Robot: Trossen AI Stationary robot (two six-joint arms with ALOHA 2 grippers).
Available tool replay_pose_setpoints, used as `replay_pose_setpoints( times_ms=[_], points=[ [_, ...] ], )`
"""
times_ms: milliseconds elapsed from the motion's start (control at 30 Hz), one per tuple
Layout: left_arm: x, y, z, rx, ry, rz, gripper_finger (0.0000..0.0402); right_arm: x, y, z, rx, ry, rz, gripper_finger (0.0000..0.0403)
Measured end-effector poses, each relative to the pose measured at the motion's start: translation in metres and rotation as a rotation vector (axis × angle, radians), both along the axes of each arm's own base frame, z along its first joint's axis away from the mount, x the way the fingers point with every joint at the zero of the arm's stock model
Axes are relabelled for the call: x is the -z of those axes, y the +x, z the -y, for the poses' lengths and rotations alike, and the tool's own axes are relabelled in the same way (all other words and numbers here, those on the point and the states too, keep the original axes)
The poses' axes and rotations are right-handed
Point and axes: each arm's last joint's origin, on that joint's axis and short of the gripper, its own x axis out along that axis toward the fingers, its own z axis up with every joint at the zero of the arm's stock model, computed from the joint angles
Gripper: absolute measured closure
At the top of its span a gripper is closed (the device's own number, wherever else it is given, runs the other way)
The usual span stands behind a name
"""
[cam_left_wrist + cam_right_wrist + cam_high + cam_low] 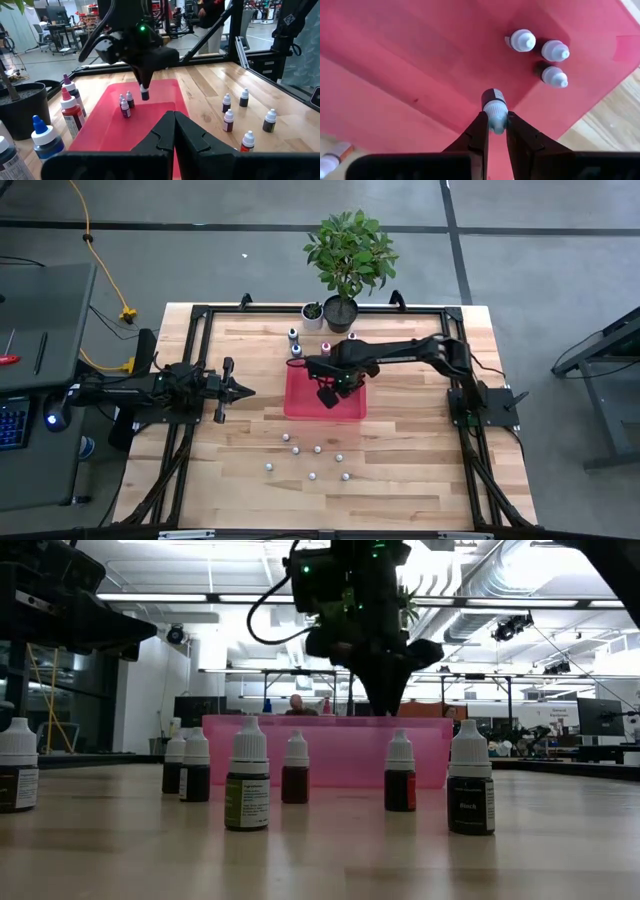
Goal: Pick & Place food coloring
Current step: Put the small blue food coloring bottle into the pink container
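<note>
The right gripper [493, 131] has its two dark fingers pinched nearly together on the white cap of a small food coloring bottle [494, 102], which hangs upright from it, dark body down, above the red tray [420, 65] and not touching the tray floor. Seen from the other arm, that same bottle [144, 93] dangles over the middle of the tray [107, 127]. Below it, three more small bottles [542, 57] stand together inside the tray, bunched toward the tray's corner. Out from the tray, on the wooden table [400, 480] on the side away from the potted plant [348, 265], seven small bottles [310, 460] stand scattered and upright, well apart from the tray; in the low view they stand in a loose row in front of the tray's pink wall [330, 745]. On the tray's plant side, a few taller dropper bottles [74, 112] with coloured tips stand just beside its edge, close to the dark plant pot [22, 107]. The left gripper [243, 391] waits to the side of the tray, clear of it, fingers pressed together and holding nothing.
</note>
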Motion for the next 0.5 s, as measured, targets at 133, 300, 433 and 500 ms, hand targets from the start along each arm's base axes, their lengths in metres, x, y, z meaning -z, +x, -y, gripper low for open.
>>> replay_pose_setpoints(
  times_ms=[133, 300, 433, 500],
  points=[
    [0.000, 0.000, 0.000, 0.000, 0.000, 0.000, 0.0401, 0.005, 0.001, 0.007, 0.028, -0.014, -0.015, 0.0365],
    [0.000, 0.000, 0.000, 0.000, 0.000, 0.000, 0.0401, 0.005, -0.004, 0.015, 0.077, -0.037, -0.051, 0.0365],
    [0.000, 0.000, 0.000, 0.000, 0.000, 0.000, 0.0401, 0.005, -0.005, 0.016, 0.088, -0.048, -0.070, 0.0363],
    [0.000, 0.000, 0.000, 0.000, 0.000, 0.000, 0.0401, 0.005, -0.005, 0.016, 0.088, -0.047, -0.069, 0.0365]
  ],
)
